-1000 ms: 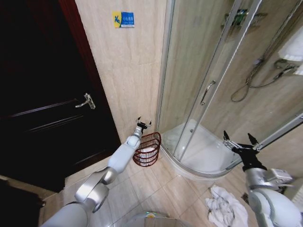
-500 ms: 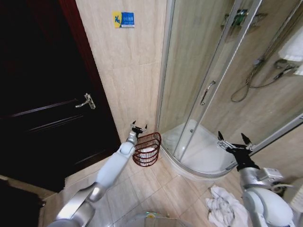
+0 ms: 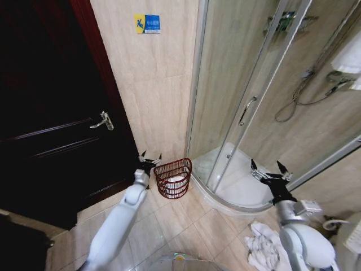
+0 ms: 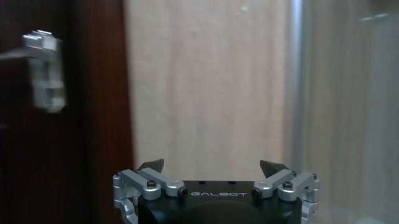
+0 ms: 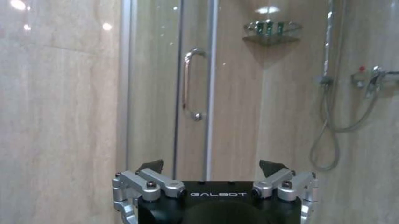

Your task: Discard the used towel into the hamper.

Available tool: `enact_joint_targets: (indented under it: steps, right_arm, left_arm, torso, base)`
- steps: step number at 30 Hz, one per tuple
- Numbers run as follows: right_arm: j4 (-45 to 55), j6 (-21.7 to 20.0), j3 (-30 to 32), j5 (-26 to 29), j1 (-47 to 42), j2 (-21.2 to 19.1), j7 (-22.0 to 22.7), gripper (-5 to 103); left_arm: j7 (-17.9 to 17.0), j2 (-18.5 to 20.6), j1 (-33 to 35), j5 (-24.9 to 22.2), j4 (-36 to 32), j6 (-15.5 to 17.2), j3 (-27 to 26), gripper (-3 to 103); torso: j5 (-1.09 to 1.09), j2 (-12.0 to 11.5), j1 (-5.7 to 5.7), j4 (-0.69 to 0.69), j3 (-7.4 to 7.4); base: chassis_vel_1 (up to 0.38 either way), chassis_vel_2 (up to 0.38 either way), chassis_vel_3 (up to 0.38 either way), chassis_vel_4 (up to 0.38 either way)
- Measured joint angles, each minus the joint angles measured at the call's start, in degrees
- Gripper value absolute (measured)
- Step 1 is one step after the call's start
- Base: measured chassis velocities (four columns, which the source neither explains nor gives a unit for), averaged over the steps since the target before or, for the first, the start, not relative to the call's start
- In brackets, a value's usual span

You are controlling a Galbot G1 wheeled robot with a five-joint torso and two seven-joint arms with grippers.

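The left gripper (image 3: 150,158) is spread wide with nothing between its fingers; in the left wrist view the two dark fingertips (image 4: 151,164) stand well apart against bare tiled wall. It hangs in the air just beside the hamper (image 3: 174,178) — off the rim on the door side, above the floor, not touching the wire. The hamper stands on the floor tiles against the wall, in the corner where the wall meets the curved shower base (image 3: 242,192), and something white (image 3: 175,180) lies inside it. On the gripper's other side is the dark door (image 3: 51,124) with its metal handle (image 3: 103,120), which also shows at the edge of the left wrist view. The right gripper (image 3: 267,172) is held up well apart from the hamper, over the shower base — its fingers spread just as wide and empty, facing the glass shower door (image 5: 193,84) and its handle. Below that arm a crumpled white towel (image 3: 269,248) lies on the floor.
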Motion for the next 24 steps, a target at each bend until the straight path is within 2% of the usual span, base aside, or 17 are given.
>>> enact_joint_targets:
  steps: [2,4,6,11,14,17,24]
  right_arm:
    - [0.08,-0.29,-0.77,-0.66,-0.14,0.69,-0.61,100]
    - [0.08,-0.29,-0.86,-0.78,-0.21,0.82,-0.77,100]
    - [-0.16,-0.15,-1.00,-1.06,-0.47,1.23,-1.17,100]
    - [-1.25,0.67,-0.79,-1.07,-0.74,1.45,-1.68,100]
    - [-2.85,2.06,-0.54,-1.07,-1.22,2.03,-2.36,100]
    - [-3.45,2.92,-0.54,-1.07,-1.62,2.31,-2.88,100]
    - [-4.38,5.06,-0.51,-0.96,-3.15,3.33,-4.59,100]
  left_arm:
    - [-1.81,-0.56,3.03,-0.19,-3.06,0.00,-3.71,100]
    - [-2.35,-0.78,3.54,-0.18,-3.67,0.08,-4.57,100]
    - [-3.84,-1.71,5.69,-0.38,-6.96,1.45,-8.30,100]
    - [-4.27,-2.10,8.46,-0.92,-11.61,3.28,-11.82,100]
    - [-4.80,-2.33,10.90,-1.28,-15.25,4.43,-15.71,100]
    - [-5.54,-2.62,11.85,-1.24,-16.19,5.10,-17.45,100]
    - [-6.96,-4.84,16.64,1.47,-20.21,5.79,-22.36,100]
  torso:
    - [0.00,0.00,0.00,-0.01,0.00]
    - [0.00,0.00,0.00,-0.01,0.00]
    - [0.01,0.00,0.00,-0.02,0.00]
    - [0.00,0.00,0.00,-0.01,0.00]
    - [0.02,0.00,0.00,-0.02,0.00]
    - [0.01,0.00,0.00,-0.02,0.00]
    - [0.01,-0.01,0.01,-0.01,0.01]
  base:
    - [0.000,0.000,0.000,0.000]
    - [0.000,0.000,0.000,0.000]
    - [0.000,0.000,0.000,0.000]
    - [0.000,0.000,0.000,0.000]
    - [0.000,0.000,0.000,0.000]
    - [0.000,0.000,0.000,0.000]
    - [0.000,0.000,0.000,0.000]
